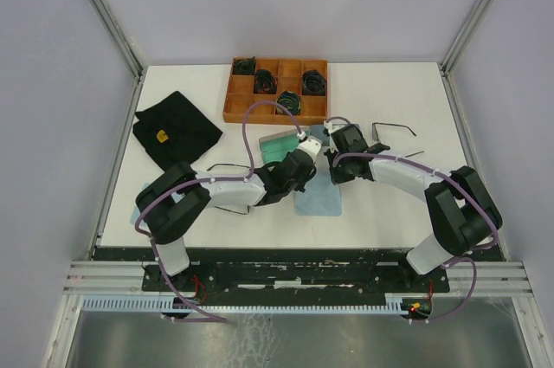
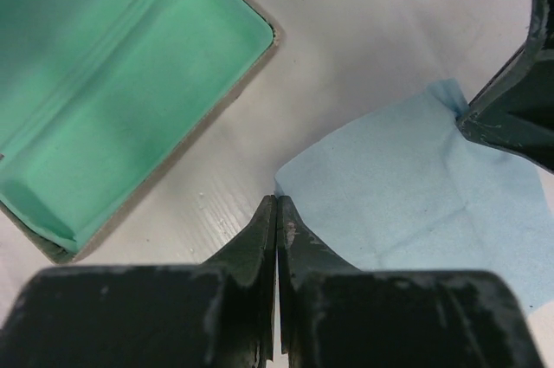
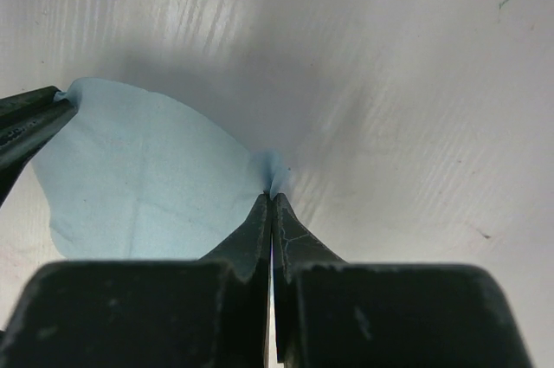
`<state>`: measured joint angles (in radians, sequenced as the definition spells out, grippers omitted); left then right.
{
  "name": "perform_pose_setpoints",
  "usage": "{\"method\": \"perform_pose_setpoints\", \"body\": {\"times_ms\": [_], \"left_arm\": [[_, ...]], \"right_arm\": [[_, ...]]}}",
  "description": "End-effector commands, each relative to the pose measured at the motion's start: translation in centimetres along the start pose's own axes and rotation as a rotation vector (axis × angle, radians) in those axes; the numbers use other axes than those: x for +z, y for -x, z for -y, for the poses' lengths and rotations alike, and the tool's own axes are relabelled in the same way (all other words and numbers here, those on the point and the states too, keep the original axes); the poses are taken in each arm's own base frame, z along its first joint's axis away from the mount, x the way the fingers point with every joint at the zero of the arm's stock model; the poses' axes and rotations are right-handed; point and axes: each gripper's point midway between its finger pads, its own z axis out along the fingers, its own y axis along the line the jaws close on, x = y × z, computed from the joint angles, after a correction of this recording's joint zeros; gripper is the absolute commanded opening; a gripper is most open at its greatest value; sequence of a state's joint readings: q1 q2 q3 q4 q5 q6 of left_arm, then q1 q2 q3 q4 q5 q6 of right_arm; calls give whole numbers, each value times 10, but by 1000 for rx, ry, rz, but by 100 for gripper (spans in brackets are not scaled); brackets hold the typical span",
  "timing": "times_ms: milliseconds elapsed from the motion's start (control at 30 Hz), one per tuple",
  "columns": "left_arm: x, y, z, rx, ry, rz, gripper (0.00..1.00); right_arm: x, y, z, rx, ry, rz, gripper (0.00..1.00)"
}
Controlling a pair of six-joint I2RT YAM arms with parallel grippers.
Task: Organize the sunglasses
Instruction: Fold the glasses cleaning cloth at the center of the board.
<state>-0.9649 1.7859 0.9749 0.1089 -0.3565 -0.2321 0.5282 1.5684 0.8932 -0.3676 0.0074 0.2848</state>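
One pair of thin dark-framed sunglasses [image 1: 394,129] lies on the white table right of centre. A second pair [image 1: 227,167] lies left of centre, partly hidden by my left arm. Neither pair shows in the wrist views. My left gripper [image 1: 305,169] [image 2: 277,201] is shut on one corner of a light blue cloth [image 1: 318,199] [image 2: 407,203]. My right gripper [image 1: 336,165] [image 3: 271,196] is shut on another corner of that cloth [image 3: 147,169]. An open case with a green lining [image 1: 279,145] [image 2: 130,82] lies empty just behind the grippers.
An orange-brown compartment tray [image 1: 232,112] with several small dark green coiled bundles stands at the back centre. A black cloth [image 1: 176,130] lies at the back left. The right gripper's fingers [image 2: 511,108] show at the right edge of the left wrist view.
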Motion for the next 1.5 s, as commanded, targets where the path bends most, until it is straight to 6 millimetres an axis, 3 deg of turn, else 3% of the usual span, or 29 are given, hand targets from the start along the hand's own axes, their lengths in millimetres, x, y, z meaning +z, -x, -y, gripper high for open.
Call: {"method": "perform_pose_setpoints", "body": {"times_ms": [0,267,633,1200,1467], "left_arm": [[-8,39,-2,38,-41,124,3],[-20,37,4,105,-120,193,3],[-32,20,14,159,-231,230,3],[-44,16,31,156,-343,246,3],[-59,12,40,154,-404,252,3]], "right_arm": [[-1,32,-4,-36,17,103,0],[-4,31,-7,-48,49,155,3],[-6,16,-11,-41,81,133,4],[-20,-7,-12,-9,115,134,16],[-25,-21,-17,28,148,108,16]]}}
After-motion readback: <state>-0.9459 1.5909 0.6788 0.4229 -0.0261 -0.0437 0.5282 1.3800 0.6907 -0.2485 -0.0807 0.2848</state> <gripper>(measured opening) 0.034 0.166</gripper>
